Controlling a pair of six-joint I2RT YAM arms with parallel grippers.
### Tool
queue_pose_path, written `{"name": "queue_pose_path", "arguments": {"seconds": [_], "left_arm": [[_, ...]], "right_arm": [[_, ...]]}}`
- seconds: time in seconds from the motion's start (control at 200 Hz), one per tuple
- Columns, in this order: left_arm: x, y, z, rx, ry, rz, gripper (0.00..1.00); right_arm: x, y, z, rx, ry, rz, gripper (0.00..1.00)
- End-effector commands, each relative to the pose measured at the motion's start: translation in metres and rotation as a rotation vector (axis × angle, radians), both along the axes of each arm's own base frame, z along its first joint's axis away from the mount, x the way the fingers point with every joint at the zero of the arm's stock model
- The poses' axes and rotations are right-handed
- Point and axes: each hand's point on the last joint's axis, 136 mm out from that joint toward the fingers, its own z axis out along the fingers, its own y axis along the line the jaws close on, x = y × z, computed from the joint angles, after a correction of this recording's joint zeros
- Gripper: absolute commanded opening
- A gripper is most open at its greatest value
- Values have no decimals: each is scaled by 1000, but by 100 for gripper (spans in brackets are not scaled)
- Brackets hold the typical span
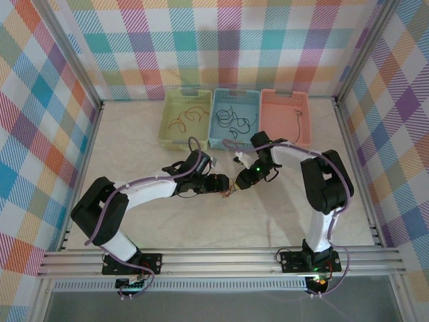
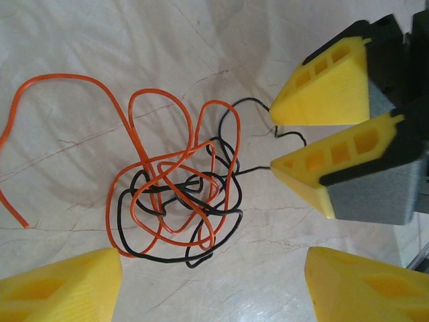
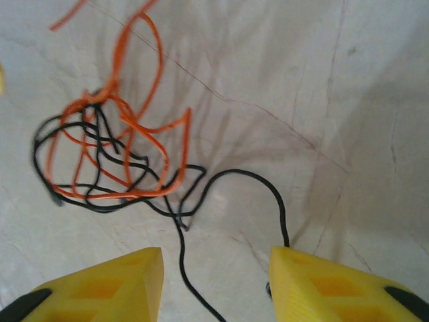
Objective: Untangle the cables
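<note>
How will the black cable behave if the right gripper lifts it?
Probably floppy: the black cable lies in loose curls, so it should sag from the right gripper. Likely very light, being so thin. It loops through the orange cable, so lifting may drag that along.

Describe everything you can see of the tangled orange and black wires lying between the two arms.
The tangle is thin orange and black wire, glossy like plastic insulation, looped together in a loose knot lying on the pale marbled table. An orange tail curves away from the knot. A black strand leads out to the right end effector, between its open yellow fingers; contact is unclear. The left end effector hangs open over the knot's edge.
</note>
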Motion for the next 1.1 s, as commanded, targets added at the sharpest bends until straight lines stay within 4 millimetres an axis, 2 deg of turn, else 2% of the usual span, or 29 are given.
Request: {"name": "queue_pose_path", "arguments": {"seconds": [0.0, 0.135, 0.35, 0.405, 0.51, 0.665, 0.89, 1.095], "left_arm": [[6, -5, 5, -24, -29, -13, 72], [6, -5, 3, -23, -25, -16, 72], [6, -7, 0, -22, -13, -22, 70], [5, -7, 0, -17, -9, -26, 70], [6, -5, 2, -4, -13, -26, 69], [7, -5, 3, 14, -14, -38, 69], [14, -13, -1, 28, -6, -54, 61], [21, -21, -6, 68, -2, -68, 61]], "right_arm": [[-1, 0, -4, -36, -5, 30, 44], [6, -2, -3, -53, -45, 26, 37], [27, -2, 23, -29, -232, -13, 5], [32, 0, 34, -1, -288, -24, 0], [37, 8, 57, 93, -389, -45, 0], [41, 10, 72, 149, -473, -73, 0], [48, 9, 82, 181, -570, -103, 0], [52, 5, 91, 211, -667, -143, 0]]}}
